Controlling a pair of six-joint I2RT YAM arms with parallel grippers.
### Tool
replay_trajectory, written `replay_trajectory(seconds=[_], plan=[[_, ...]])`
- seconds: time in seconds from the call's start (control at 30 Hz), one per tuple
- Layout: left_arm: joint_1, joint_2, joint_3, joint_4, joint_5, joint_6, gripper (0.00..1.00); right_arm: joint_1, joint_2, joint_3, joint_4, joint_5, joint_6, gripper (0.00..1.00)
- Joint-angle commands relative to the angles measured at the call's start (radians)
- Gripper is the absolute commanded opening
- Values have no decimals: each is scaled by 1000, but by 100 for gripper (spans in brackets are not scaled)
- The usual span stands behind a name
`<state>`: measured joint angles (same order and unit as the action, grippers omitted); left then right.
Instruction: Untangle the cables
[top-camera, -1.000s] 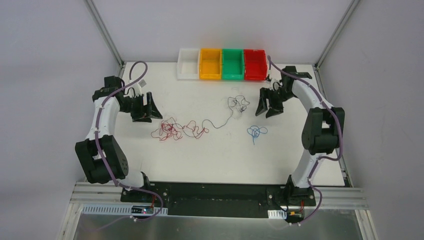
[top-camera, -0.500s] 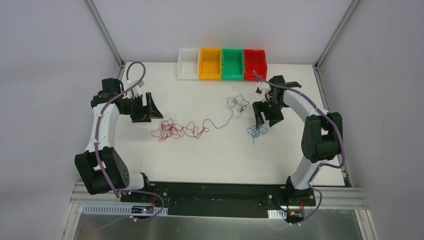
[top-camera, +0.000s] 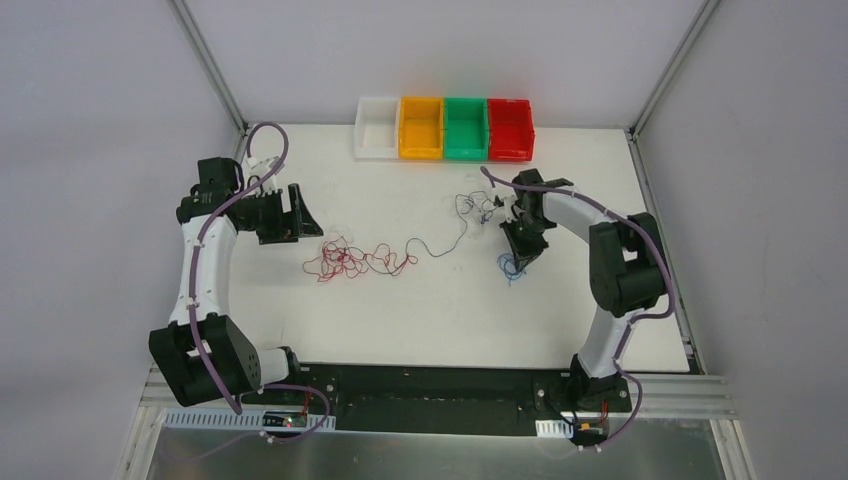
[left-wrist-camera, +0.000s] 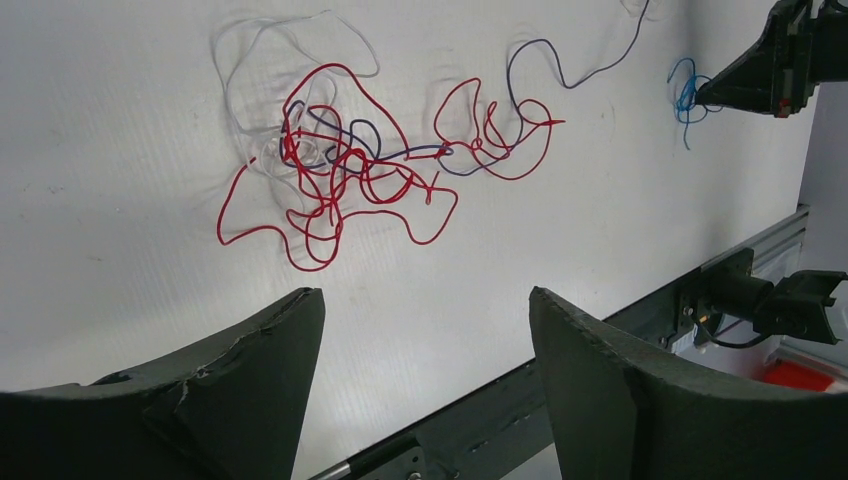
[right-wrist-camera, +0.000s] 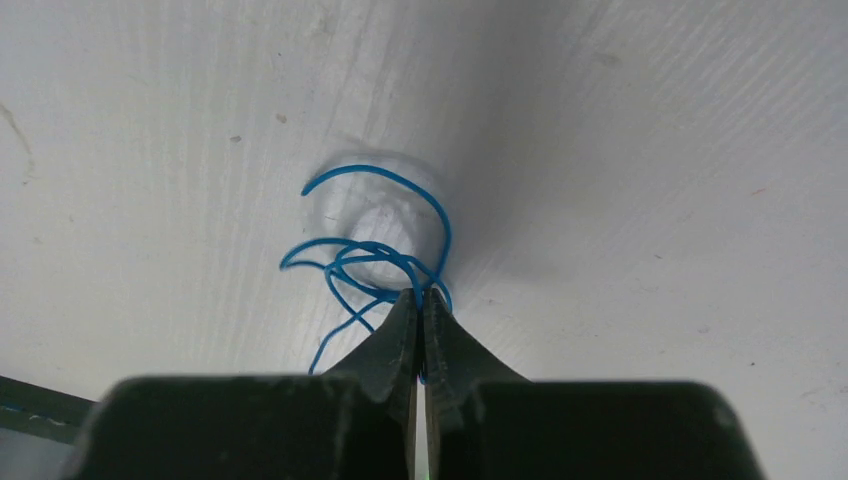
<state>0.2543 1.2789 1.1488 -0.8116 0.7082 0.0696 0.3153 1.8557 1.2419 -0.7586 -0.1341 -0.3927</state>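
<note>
Table (top-camera: 420, 320): cables spread across the middle. Left gripper (left-wrist-camera: 425, 297) is wide open and empty, hovering just left of the red cable (left-wrist-camera: 340, 180), which is knotted w/ a dark cable (left-wrist-camera: 590, 72) trailing off to the right. Right gripper (right-wrist-camera: 420, 297) is down at the surface, tips clenched on the blue cable (right-wrist-camera: 372, 250), a small curl lying apart from the rest, right of centre. Step looks like: pull blue clear. Lift slow & straight up so the loops don't snag. Thin wire may slip the pinch, so check hold before carrying.
</note>
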Motion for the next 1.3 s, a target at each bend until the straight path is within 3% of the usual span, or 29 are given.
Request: replay_trajectory(seconds=[0.0, 0.17, 0.27, 0.37, 0.53, 0.67, 0.8, 1.0, 1.07, 1.2, 1.27], plan=[[-9, -24, 5, 0, 7, 0, 76, -25, -95, 32, -26, -12, -20, 0], [-10, -27, 17, -1, 116, 1, 78, -116, -237, 90, -62, -209, -62, 0], [-15, -65, 17, 18, 241, 19, 89, -161, -296, 137, -106, -396, -111, 0], [-60, -105, 27, 73, 344, -26, 91, -156, -317, 225, -195, -538, -164, 0], [-297, -163, 5, 313, 330, -181, 92, -89, -309, 372, -325, -702, -133, 0], [-516, -166, -59, 603, 264, -337, 99, 4, -352, 383, -242, -738, -12, 0], [-740, -89, -41, 683, 147, -319, 99, 108, -369, 372, -183, -738, 94, 0], [-902, 86, 16, 761, 72, -396, 97, 206, -368, 358, -120, -736, 160, 0], [-897, 105, 28, 741, 91, -396, 78, 206, -358, 367, -141, -723, 149, 0], [-754, 29, -30, 673, 204, -360, 0, 136, -368, 372, -197, -694, 117, 0], [-632, -39, -95, 647, 247, -335, 0, 81, -378, 369, -222, -689, 102, 0]])
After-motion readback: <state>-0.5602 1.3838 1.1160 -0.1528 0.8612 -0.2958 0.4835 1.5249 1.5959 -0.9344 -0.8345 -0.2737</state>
